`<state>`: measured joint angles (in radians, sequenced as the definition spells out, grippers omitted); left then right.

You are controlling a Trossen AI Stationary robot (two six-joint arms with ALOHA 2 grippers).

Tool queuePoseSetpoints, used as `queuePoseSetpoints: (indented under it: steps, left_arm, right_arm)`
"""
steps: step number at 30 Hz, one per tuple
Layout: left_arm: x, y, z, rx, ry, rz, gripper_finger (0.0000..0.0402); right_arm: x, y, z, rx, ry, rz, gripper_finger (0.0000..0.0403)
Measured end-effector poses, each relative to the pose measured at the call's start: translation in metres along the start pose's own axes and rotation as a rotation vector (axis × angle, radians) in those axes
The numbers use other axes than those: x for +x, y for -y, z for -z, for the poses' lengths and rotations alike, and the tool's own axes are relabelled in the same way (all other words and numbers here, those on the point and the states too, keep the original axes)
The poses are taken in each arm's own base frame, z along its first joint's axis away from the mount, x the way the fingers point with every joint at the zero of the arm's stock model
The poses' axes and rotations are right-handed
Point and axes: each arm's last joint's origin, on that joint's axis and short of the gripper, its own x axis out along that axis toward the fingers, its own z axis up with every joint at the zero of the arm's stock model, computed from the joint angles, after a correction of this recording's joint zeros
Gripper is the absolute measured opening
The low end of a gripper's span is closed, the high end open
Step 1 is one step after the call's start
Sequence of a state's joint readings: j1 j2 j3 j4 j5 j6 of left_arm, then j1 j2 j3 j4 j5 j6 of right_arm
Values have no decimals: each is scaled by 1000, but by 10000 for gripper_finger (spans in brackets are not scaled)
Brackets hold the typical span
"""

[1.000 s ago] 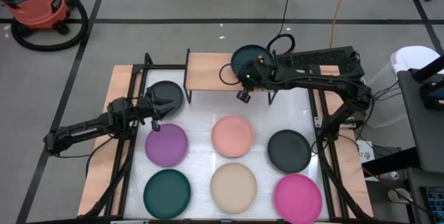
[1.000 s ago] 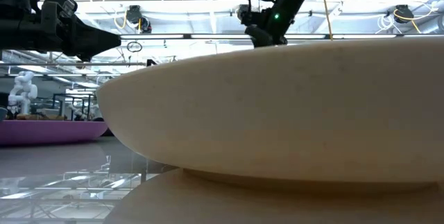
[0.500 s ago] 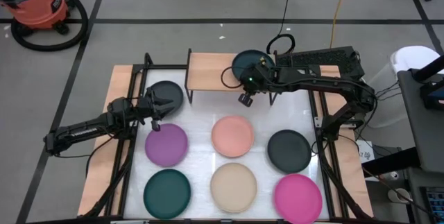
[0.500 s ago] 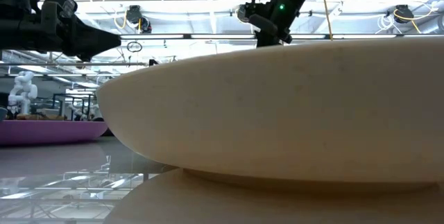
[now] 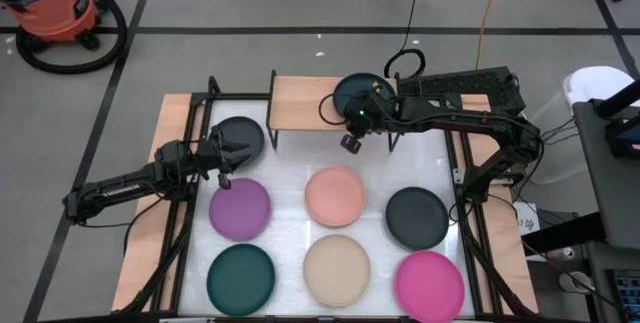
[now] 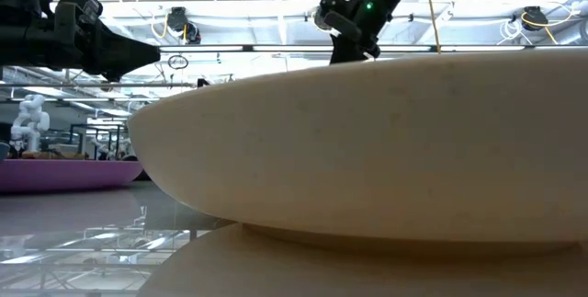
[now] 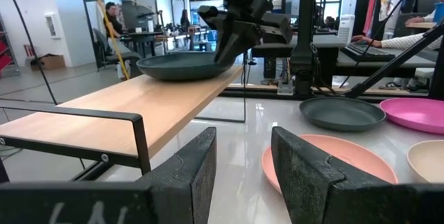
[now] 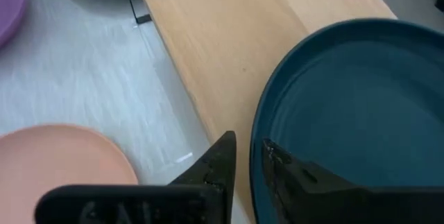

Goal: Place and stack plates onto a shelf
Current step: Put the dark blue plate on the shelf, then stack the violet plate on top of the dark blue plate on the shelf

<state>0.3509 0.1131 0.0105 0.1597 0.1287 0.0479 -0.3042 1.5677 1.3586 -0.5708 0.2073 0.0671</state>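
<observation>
High view: the shelf [image 5: 305, 101] stands at the far edge of the table [image 5: 290, 173]. A dark teal plate [image 5: 358, 92] lies on the shelf's right end, its rim between the opening fingers of the right gripper [image 5: 362, 115]. The left gripper [image 5: 226, 150] hovers well above a dark grey plate [image 5: 240, 135] lying on the table just left of the shelf. Six more plates lie apart on the table in two rows: purple plate [image 5: 240, 208], salmon plate [image 5: 335, 196] and a second dark grey plate [image 5: 417, 215]; then teal plate [image 5: 241, 274], beige plate [image 5: 337, 266] and magenta plate [image 5: 429, 283].

Low view: the beige plate [image 6: 386, 141] fills most of the frame, with the purple plate [image 6: 64, 174] behind it on the left.

Left wrist view: the left arm's fingers [image 7: 187, 172] stand parted with a clear gap. Beyond them the teal plate [image 7: 184, 65] sits on the shelf [image 7: 132, 109] under the right gripper [image 7: 239, 26].

Right wrist view: the right fingers [image 8: 218, 165] are easing open at the rim of the teal plate [image 8: 361, 113], one on each side of it, above the shelf board [image 8: 236, 50]
</observation>
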Motion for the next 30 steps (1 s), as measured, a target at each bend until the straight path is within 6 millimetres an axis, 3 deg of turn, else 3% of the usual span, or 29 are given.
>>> queuePoseSetpoints:
  steps: [15,20,25,30]
  left_arm:
    - [0,0,0,0,0,0,145]
    - [0,0,0,0,0,0,145]
    - [0,0,0,0,1,0,145]
    - [0,0,0,0,1,0,145]
  right_arm:
    - [-6,-2,-6,2,70,-10,98]
    - [-26,-5,-8,-2,114,-29,105]
    - [-59,-14,-7,-9,186,-75,106]
    - [-69,-41,18,-13,227,-167,106]
